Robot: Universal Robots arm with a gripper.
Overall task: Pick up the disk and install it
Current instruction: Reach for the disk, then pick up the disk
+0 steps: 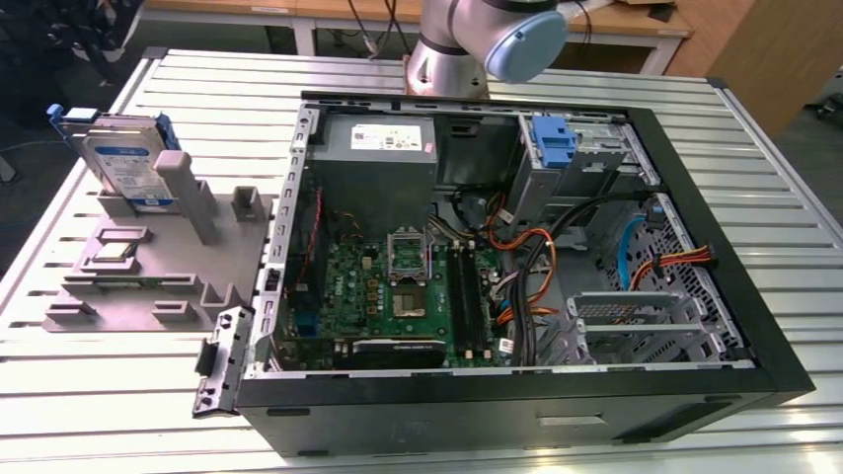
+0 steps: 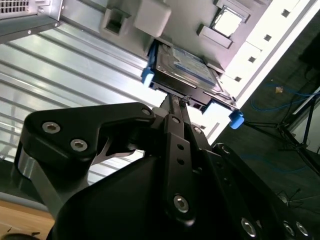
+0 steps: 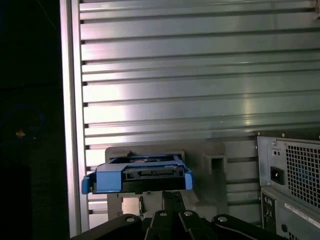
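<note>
One disk [image 1: 128, 163], silver-grey, white-and-blue label, blue carrier bracket around it. Upright on edge in one grey fixture [image 1: 145, 272], outside the one open computer case [image 1: 527, 410], off the case's side toward the exterior view's left, level with its far end. Held by the fixture alone in the exterior view.

Same disk [image 2: 182, 67] in the second wrist view and disk [image 3: 140, 172] in the first wrist view, blue-framed edge facing the one gripper [image 2: 175, 100]. Two fingers pressed together, nothing between them, tips pointed at that edge; touching or just short of it, cannot tell from the wrist views. Gripper [image 3: 172, 194] below the disk's edge in the first wrist view, same narrow stance.

One arm [image 1: 488, 39], behind the case's far wall.

Inside the case:
- One grey power supply box [image 1: 379, 148] against the far wall.
- One blue caddy [image 1: 556, 143] also at the far wall, further toward the exterior view's right.
- One green motherboard [image 1: 395, 286] on the case floor.
- One bundle of orange cables [image 1: 527, 262] beside the motherboard.

One small square chip-like part [image 1: 116, 250] on the fixture, on the near side of the disk.

One slatted metal table [image 1: 118, 415] under the case and fixture.
</note>
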